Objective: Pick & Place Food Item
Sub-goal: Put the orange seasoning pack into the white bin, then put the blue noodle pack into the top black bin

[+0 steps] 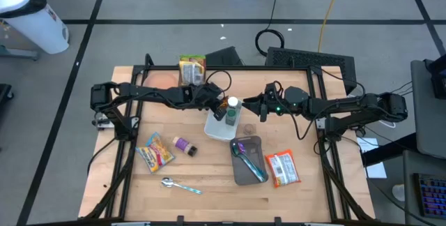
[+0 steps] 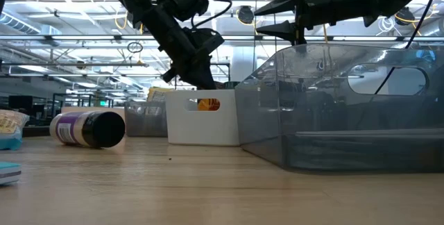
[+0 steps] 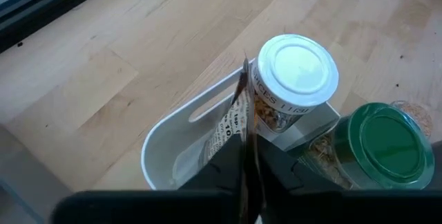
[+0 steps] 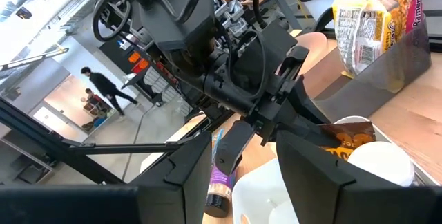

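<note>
Hanging over the white bin (image 3: 166, 148), we see a thin printed snack packet (image 3: 238, 124) standing on edge, long axis running down into it beside the white-lidded jar (image 3: 295, 72). Our left gripper (image 3: 250, 175) pinches its top; only the wrist view shows this. The right gripper (image 1: 266, 104) hovers parted nearby.

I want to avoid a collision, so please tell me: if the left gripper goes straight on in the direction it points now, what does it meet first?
Probably the inside of the white bin. The left gripper points down into it, pinching a flat food packet beside the white-lidded jar. Depth is unclear, so the packet's lower edge may touch first.
</note>
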Controlling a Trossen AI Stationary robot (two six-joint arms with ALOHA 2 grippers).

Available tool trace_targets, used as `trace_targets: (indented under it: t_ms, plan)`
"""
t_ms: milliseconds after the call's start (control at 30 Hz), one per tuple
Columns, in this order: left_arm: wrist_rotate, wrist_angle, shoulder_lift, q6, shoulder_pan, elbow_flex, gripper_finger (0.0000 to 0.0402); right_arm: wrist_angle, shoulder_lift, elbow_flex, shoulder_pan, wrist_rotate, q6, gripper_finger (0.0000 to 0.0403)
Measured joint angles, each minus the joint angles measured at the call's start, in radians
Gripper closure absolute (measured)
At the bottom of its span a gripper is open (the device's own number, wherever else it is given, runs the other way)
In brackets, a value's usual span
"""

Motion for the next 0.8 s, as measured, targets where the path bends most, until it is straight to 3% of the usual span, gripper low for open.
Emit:
trace_targets:
  t_ms: [433,800]
  plan:
    - [0.009,-0.001,0.000,0.014,0.012,0.000,0.0281,0.000,0.000,0.000,0.000,0.000,-0.002,0.0248]
    - [0.135,-0.001,-0.100,0.091,0.088,-0.001,0.0245,0.000,0.000,0.000,0.000,-0.001,-0.004,0.0248]
